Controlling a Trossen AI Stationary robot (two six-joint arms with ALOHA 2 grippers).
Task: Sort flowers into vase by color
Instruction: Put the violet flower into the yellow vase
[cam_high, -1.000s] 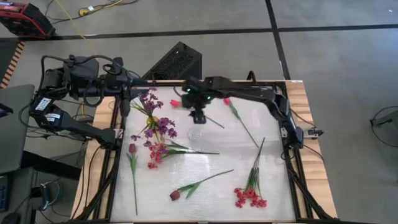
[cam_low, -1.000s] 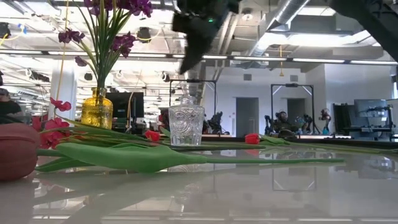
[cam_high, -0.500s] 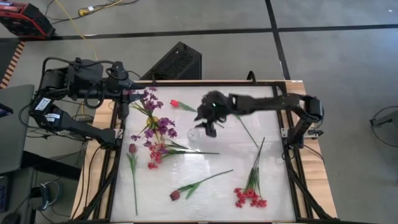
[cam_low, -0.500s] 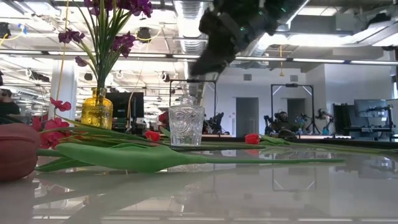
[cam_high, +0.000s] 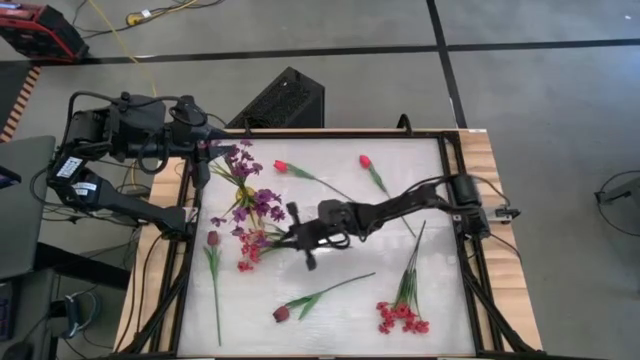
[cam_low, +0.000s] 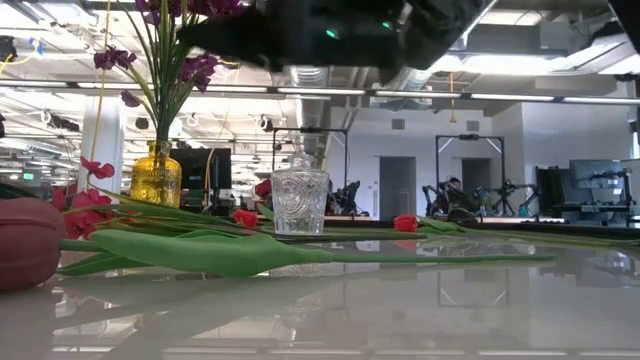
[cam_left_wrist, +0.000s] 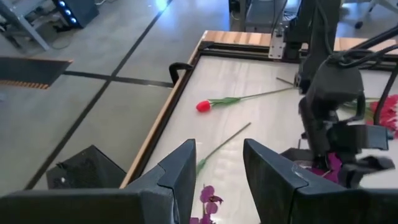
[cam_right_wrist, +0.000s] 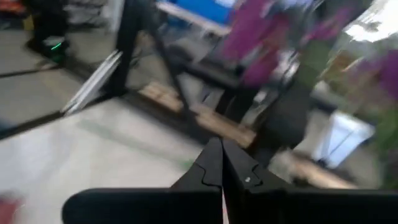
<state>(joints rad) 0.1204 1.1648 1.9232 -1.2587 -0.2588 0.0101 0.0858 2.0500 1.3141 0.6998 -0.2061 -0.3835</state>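
Purple sprays stand in a yellow vase (cam_low: 157, 175) at the far left, next to a clear glass vase (cam_low: 299, 200). Flat on the white table lie two red tulips (cam_high: 281, 166) (cam_high: 365, 161), two maroon tulips (cam_high: 212, 238) (cam_high: 282, 313), and two red-pink sprays (cam_high: 255, 215). My right gripper (cam_high: 280, 238) (cam_right_wrist: 222, 163) is shut with nothing between its fingers. It reaches high above the table's middle toward the left red-pink spray. My left gripper (cam_high: 200, 168) (cam_left_wrist: 217, 168) hangs open beside the yellow vase's flowers.
A black box (cam_high: 285, 100) sits on the floor beyond the far edge. The black frame rail (cam_high: 455, 250) and wooden border run along the table's right side. My right arm (cam_left_wrist: 329, 106) stretches over the table's middle and covers the glass vase in the high view.
My right gripper has swung from above the far middle of the table toward the near left, past the glass vase. It now is stretched out toward the left red-pink spray. The flowers and vases have not moved.
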